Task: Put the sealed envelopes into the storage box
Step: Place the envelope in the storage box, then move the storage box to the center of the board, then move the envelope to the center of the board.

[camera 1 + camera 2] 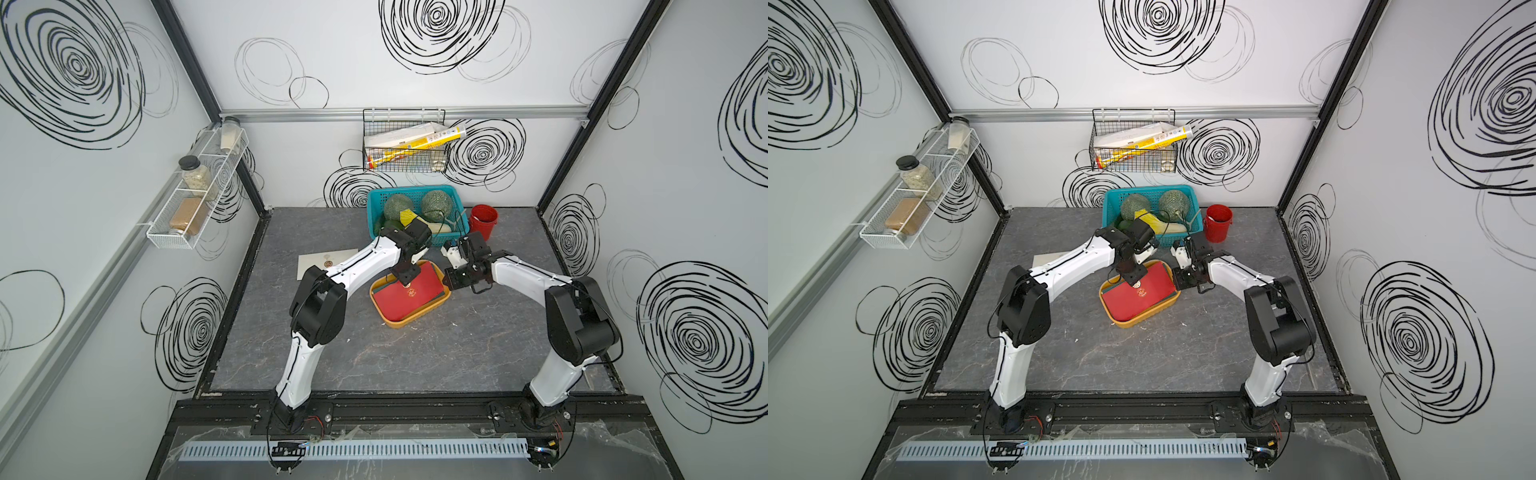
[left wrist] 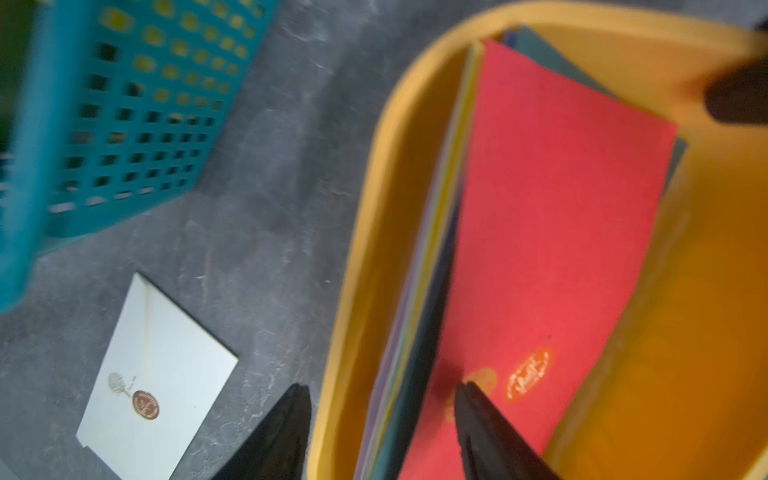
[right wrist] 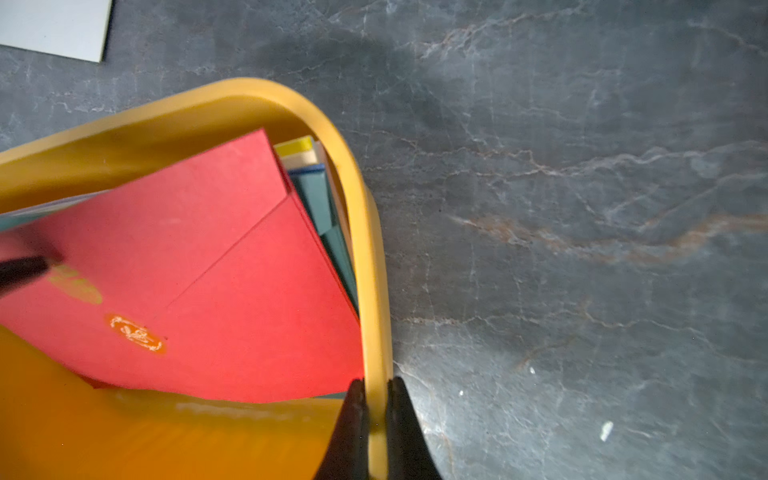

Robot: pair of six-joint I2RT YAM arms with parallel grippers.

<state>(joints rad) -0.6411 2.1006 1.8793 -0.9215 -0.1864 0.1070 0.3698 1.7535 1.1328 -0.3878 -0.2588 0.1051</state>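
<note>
Mid-desk sat the storage box (image 1: 417, 314), a red envelope (image 1: 411, 293) topping the stack of sealed envelopes (image 3: 318, 195) inside. The right end effector (image 3: 376, 388) pinched its rim; the left end effector (image 2: 381, 390) hung spread wide, holding nothing. Farther, toward the left edge, a white envelope (image 1: 322, 264) lay flat on the desk (image 1: 415, 365).

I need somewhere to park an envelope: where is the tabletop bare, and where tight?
Bare: the front strip of table, from storage box to near edge; the back left corner, bordered by white envelope and teal basket. Crowded: the box's far end by the basket, where left gripper and right gripper sit.
</note>
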